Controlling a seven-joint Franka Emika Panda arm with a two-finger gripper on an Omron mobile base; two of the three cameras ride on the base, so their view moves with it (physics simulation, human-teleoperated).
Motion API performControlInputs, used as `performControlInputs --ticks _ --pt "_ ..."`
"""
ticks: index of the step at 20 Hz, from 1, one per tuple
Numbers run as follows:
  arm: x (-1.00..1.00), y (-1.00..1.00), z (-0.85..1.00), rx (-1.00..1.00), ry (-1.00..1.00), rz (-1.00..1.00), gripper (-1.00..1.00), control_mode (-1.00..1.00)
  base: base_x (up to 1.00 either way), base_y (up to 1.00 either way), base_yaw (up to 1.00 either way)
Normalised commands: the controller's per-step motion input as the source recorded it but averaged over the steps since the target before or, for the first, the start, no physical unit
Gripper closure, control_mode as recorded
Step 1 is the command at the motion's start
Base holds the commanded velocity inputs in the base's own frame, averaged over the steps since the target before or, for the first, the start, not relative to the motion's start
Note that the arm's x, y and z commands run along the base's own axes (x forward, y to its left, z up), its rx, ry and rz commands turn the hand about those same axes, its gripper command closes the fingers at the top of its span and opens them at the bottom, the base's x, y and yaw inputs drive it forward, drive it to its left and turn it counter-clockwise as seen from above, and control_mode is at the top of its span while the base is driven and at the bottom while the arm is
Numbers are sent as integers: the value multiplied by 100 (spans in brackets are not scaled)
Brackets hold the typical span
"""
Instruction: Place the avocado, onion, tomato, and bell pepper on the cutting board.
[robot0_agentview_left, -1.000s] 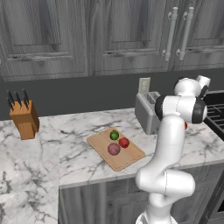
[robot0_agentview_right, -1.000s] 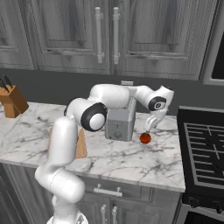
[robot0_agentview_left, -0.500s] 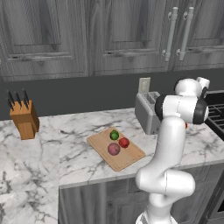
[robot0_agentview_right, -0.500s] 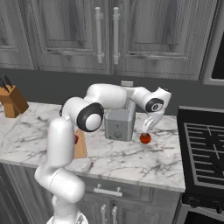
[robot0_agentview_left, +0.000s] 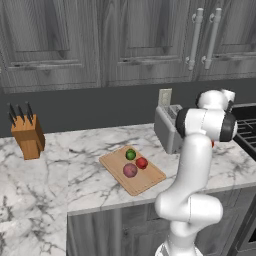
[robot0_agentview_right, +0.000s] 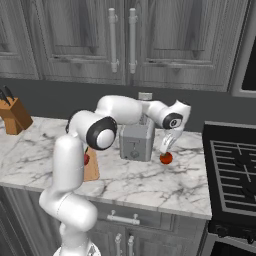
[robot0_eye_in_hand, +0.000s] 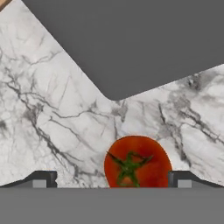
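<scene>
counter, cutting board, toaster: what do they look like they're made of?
Counter: polished marble or a marble-look stone, white with grey veining.
Cutting board: light wood with a matte finish, tan with faint grain.
Toaster: probably brushed metal, a flat grey box with a dull sheen; painted plastic can't be ruled out in this render.

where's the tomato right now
In the right base view the tomato sits on the marble counter between the toaster and the stove, directly under the open pincer.
</scene>
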Motion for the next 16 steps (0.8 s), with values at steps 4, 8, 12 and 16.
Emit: performControlInputs --ticks 4,8,12,16 --pt "30 0 -17 0 1 7 -100 -100 0 0 0" --pt "42 -4 -18 0 3 6 -100 -100 0 0 0" --pt "15 -27 -15 0 1 5 -100 -100 0 0 0" --pt "0 -44 -8 0 0 4 -100 -100 0 0 0"
